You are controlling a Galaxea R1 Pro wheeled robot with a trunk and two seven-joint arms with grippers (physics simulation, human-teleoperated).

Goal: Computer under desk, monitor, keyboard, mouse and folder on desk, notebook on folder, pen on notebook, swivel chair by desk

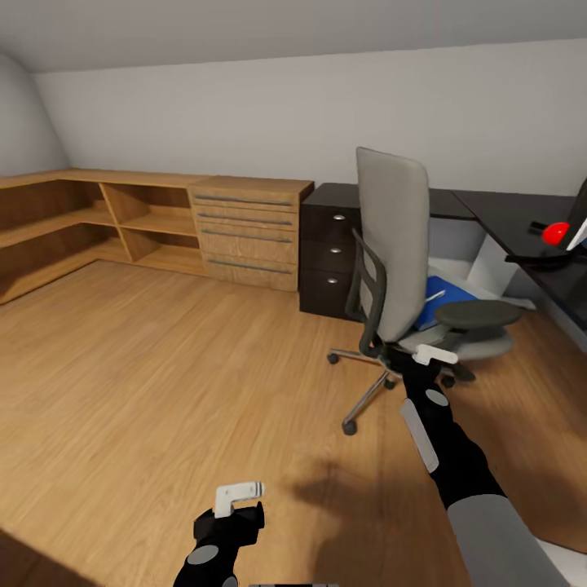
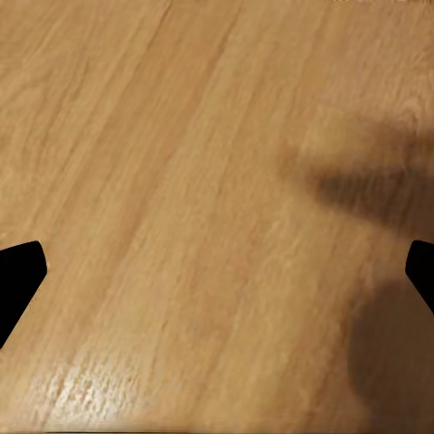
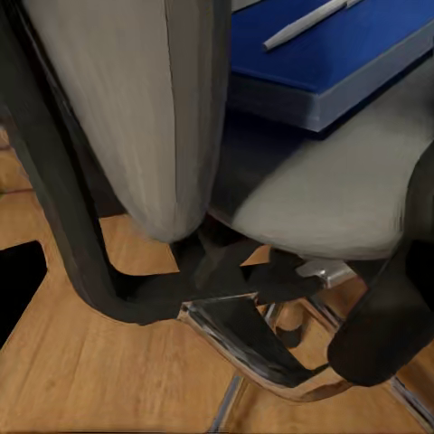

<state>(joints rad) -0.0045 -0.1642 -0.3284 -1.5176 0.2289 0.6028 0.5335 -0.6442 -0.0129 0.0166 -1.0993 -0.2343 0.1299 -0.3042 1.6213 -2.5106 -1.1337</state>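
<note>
Right gripper (image 1: 432,356) hovers just behind the swivel chair (image 1: 394,244), at seat height, jaws spread wide and empty; the left gripper (image 1: 239,495) hangs well apart from the chair over the wood floor (image 1: 163,367), jaws also wide. The blue folder (image 3: 362,50) lies on the chair seat with the pen (image 3: 303,25) on top; the desk (image 1: 505,208) stands just beyond the chair.

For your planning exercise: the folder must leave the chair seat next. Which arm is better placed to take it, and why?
Probably the right. The right gripper is already extended to the swivel chair, close to the folder on its seat. The left gripper hangs low over bare floor.
</note>
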